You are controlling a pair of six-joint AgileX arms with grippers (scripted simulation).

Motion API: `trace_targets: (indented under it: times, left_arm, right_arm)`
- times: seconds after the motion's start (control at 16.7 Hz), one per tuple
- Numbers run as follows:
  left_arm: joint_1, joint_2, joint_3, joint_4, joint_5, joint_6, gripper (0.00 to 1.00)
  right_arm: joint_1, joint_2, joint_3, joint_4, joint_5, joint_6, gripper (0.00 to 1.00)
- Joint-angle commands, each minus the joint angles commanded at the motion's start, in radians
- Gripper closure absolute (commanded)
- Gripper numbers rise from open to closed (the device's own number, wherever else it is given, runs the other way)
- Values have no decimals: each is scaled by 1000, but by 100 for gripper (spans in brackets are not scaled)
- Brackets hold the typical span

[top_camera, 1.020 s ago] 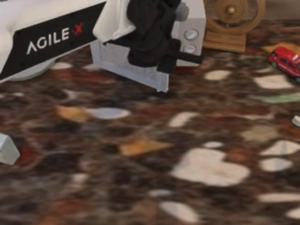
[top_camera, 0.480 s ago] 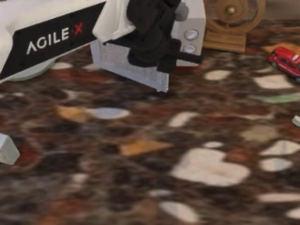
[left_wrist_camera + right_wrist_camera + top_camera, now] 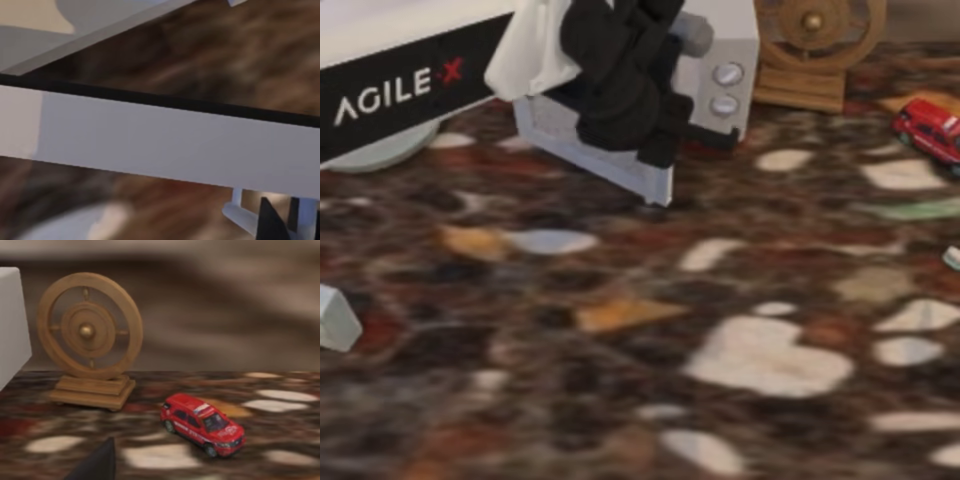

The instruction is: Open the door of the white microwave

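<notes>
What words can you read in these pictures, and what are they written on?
"AGILE X" (the X in red): on the black panel of the left arm, in the top view.
The red toy car has pale markings on its side, too blurred to read.
No other text shows, not even by the white microwave's knobs.

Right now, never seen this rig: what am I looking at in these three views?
Two AgileX arms at a speckled table, rendered in simulation. The top view looks down from above. There the left arm's black end effector is at the white microwave, against its door, which stands swung partly open. Whether it grips the door is hidden. The left wrist view, from that arm's camera, shows mostly a white panel close up. The right wrist view, from the right arm parked off at the right, shows a wooden wheel ornament and a red toy car.
</notes>
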Motion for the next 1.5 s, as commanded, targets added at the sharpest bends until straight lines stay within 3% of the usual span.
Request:
trace_targets:
  times: [1.5]
  left_arm:
    - [3, -7, -16, 3, 6, 15, 100]
  right_arm:
    - [0, 0, 0, 0, 0, 0, 0]
